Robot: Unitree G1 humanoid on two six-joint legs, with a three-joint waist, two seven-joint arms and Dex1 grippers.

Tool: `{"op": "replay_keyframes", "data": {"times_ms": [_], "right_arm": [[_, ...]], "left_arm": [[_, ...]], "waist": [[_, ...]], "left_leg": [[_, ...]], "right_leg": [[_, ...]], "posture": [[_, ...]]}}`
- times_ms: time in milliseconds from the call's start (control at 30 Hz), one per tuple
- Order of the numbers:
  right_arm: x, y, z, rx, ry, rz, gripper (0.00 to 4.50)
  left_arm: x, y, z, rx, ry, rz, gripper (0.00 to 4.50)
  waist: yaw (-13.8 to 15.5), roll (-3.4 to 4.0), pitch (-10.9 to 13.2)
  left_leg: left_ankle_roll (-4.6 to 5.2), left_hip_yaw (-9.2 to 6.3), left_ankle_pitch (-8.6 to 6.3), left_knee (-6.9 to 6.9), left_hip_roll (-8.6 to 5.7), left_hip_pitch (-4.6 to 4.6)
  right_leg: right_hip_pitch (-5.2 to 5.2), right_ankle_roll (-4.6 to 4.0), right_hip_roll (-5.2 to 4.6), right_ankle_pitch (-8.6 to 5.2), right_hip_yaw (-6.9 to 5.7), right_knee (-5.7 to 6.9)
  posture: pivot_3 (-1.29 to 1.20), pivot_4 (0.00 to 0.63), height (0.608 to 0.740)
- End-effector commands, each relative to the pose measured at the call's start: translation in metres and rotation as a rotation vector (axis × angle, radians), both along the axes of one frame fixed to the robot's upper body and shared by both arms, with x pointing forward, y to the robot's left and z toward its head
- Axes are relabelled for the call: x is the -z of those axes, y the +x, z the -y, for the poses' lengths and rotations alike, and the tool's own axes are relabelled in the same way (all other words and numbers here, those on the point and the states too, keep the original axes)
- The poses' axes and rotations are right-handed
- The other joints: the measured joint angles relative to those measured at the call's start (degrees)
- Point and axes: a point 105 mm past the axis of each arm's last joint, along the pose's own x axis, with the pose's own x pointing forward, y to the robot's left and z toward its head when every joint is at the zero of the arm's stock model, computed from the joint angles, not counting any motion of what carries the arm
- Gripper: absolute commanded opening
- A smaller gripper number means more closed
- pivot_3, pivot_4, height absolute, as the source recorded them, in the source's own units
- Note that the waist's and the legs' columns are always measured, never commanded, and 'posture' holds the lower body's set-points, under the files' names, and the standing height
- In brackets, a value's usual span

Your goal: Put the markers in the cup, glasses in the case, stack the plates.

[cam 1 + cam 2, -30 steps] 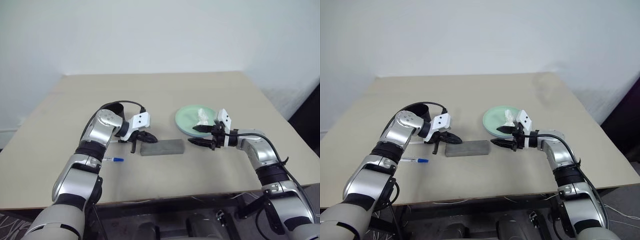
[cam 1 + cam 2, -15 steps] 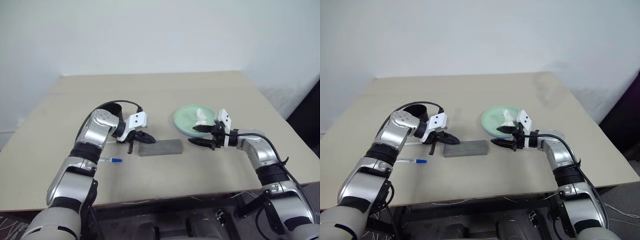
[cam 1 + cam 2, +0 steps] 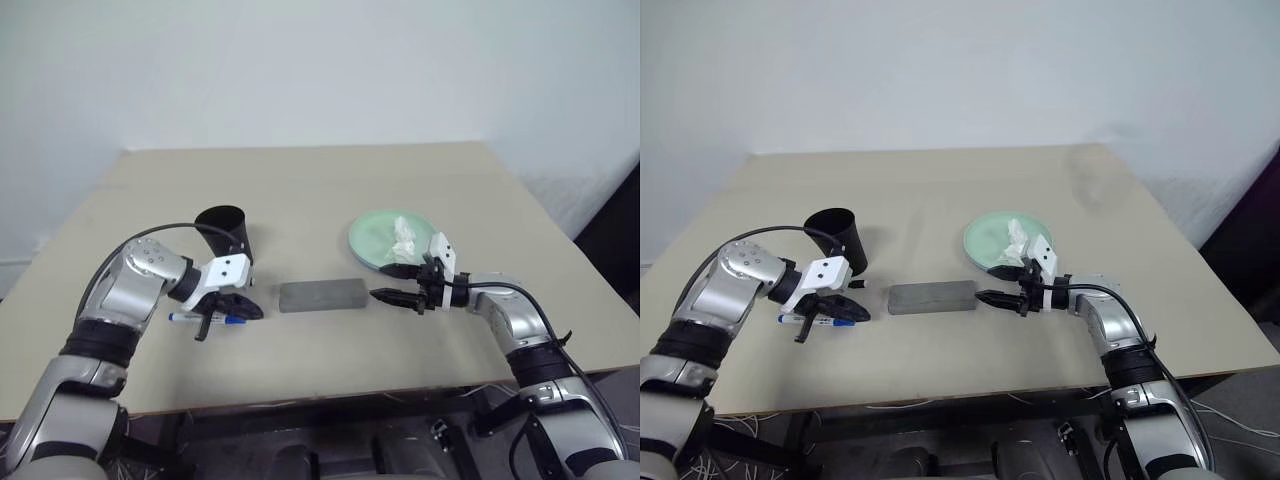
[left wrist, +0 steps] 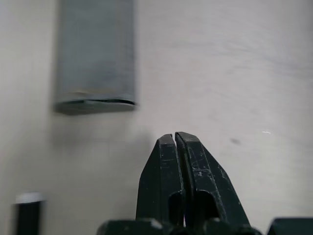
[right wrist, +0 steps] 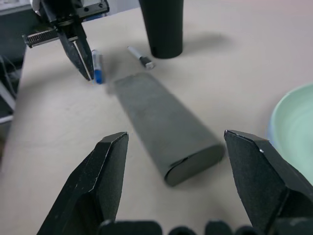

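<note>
Two markers lie loose on the bench (image 3: 330,190): beyond the closed gray case (image 3: 322,296) and black cup (image 3: 224,232), the blue-capped marker (image 3: 840,322) sits under the clenched, empty left hand (image 3: 830,312), which must open first. Right hand (image 3: 398,285), spread and empty, faces the case.

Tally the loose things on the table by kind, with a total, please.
Markers: 2, blue-capped, black-capped
Cup: 1
Case: 1
Plates: 2 stacked, mint green over light blue
Tissue: 1
Total: 7
</note>
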Motion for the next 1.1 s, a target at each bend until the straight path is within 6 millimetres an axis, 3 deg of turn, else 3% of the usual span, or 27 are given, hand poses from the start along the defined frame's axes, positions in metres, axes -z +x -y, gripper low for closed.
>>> {"op": "replay_keyframes", "data": {"times_ms": [33, 333, 433, 633, 1100], "right_arm": [[-0.021, -0.001, -0.004, -0.051, 0.025, 0.054, 3.4], [-0.032, 0.014, -0.009, -0.055, 0.017, 0.072, 3.4], [-0.035, 0.015, -0.013, -0.056, 0.025, 0.08, 3.4], [-0.034, 0.01, -0.016, -0.05, 0.034, 0.087, 3.4], [-0.032, 0.007, -0.014, -0.007, 0.044, 0.087, 3.4]], "left_arm": [[-0.021, -0.005, -0.004, -0.027, -0.028, 0.058, 0.05], [-0.026, -0.024, -0.03, -0.117, -0.012, -0.005, 0.05], [-0.026, -0.028, -0.037, -0.13, -0.004, -0.036, 0.54], [-0.024, -0.016, -0.052, -0.164, 0.044, -0.017, 2.51], [-0.014, -0.005, -0.068, -0.095, 0.205, -0.078, 2.51]], "waist": [[-0.1, 0.0, 0.0], [-0.2, 0.02, 0.0], [-0.1, 0.02, 0.0], [-0.1, 0.02, 0.0], [-0.1, 0.0, 0.0]], "left_leg": [[0.0, 0.0, 0.0, 0.0, 0.0, 0.03], [-0.01, 0.05, 0.01, 0.0, 0.06, 0.14], [-0.01, 0.03, 0.01, -0.12, 0.06, 0.11], [-0.01, 0.02, 0.01, -0.14, 0.03, 0.05], [-0.01, 0.03, 0.01, -0.13, 0.03, 0.06]], "right_leg": [[0.02, -0.01, 0.0, 0.0, 0.0, 0.04], [0.02, -0.03, 0.03, -0.01, -0.02, 0.08], [-0.01, -0.03, 0.02, -0.01, -0.04, 0.0], [-0.01, -0.03, -0.03, -0.01, -0.13, -0.1], [0.0, -0.03, 0.01, -0.01, -0.11, -0.06]], "posture": [[0.0, 0.0, 0.74], [0.0, 0.0, 0.74], [0.0, 0.0, 0.74], [0.0, 0.0, 0.74], [0.0, 0.0, 0.74]]}}
